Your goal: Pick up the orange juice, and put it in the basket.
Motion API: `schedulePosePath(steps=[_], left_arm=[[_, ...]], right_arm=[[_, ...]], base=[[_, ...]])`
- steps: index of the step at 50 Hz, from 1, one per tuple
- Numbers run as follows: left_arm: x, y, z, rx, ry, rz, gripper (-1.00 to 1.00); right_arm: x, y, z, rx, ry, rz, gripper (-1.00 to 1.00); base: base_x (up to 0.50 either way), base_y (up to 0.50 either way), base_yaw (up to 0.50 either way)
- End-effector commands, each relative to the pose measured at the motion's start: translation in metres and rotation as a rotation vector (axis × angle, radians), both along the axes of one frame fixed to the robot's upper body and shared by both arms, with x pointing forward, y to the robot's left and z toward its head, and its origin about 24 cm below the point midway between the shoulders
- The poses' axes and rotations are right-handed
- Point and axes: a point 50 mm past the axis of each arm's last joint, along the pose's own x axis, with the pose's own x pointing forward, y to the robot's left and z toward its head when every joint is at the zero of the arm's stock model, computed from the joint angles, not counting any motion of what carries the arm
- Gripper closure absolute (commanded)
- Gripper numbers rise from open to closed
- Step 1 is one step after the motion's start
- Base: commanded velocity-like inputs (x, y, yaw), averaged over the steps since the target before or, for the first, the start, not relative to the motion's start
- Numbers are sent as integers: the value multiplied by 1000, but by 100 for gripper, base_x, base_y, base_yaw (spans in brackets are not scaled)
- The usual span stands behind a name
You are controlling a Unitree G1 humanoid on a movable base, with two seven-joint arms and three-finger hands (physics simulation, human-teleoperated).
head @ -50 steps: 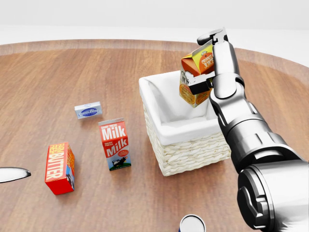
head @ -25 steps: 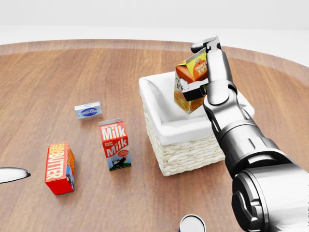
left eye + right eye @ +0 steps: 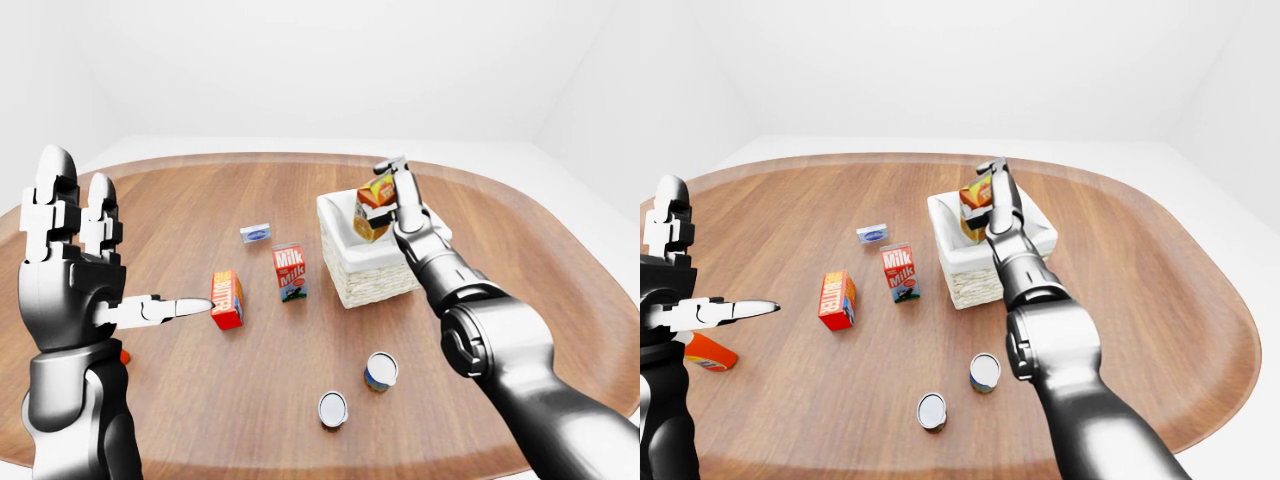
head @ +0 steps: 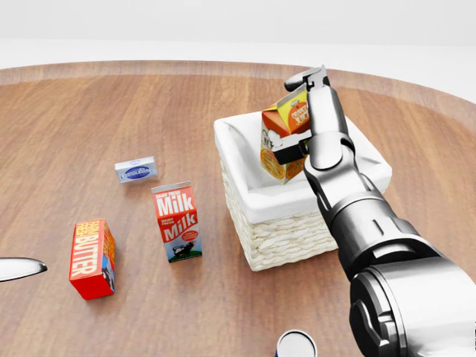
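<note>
The orange juice [image 4: 283,136] is held in the fingers of the right hand [image 4: 301,141], tilted and suspended over the open top of the basket [image 4: 294,223], its lower end now seen against the white liner; against the head view of a second earlier, the carton has been carried leftward and downward, staying over the basket's opening, and the arm has swung in with it; the camera itself is judged not to have moved, since the other things keep their places. The carton is not yet resting on the basket's floor, so far as can be told, and the grip has not been let go; the placing step is therefore judged nearly complete, with only a further lowering and a release of the fingers remaining. The left hand [image 3: 75,265] is raised at the left of the left-eye view, fingers spread and nothing held, one fingertip pointing toward the butter box [image 4: 92,258]. On the wooden table [image 4: 89,119] to the basket's left the milk carton [image 4: 177,222] is stood upright, well apart from the basket, with a small blue-and-white packet [image 4: 136,170] beyond it; two cans [image 3: 381,371] are seen lower in the eye views, and an orange object [image 3: 708,352] lies near the left arm. A risk is judged in the carton's tilt: if released as it hangs, it may be caught on the liner's edge rather than settled flat.
</note>
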Motion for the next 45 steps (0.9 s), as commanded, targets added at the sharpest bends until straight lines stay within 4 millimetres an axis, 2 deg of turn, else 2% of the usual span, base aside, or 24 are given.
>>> schedulePosePath(steps=[1,21,45], left_arm=[[0,0,0,-1,0,0,-100],[0,0,0,-1,0,0,-100],[0,0,0,-1,0,0,-100]], right_arm=[[1,5,5,-23,-28,0,100],[-1,13,-1,-17,-10,19,100],[-4,13,-10,-21,3,3,100]], base=[[0,0,0],[0,0,0],[0,0,0]])
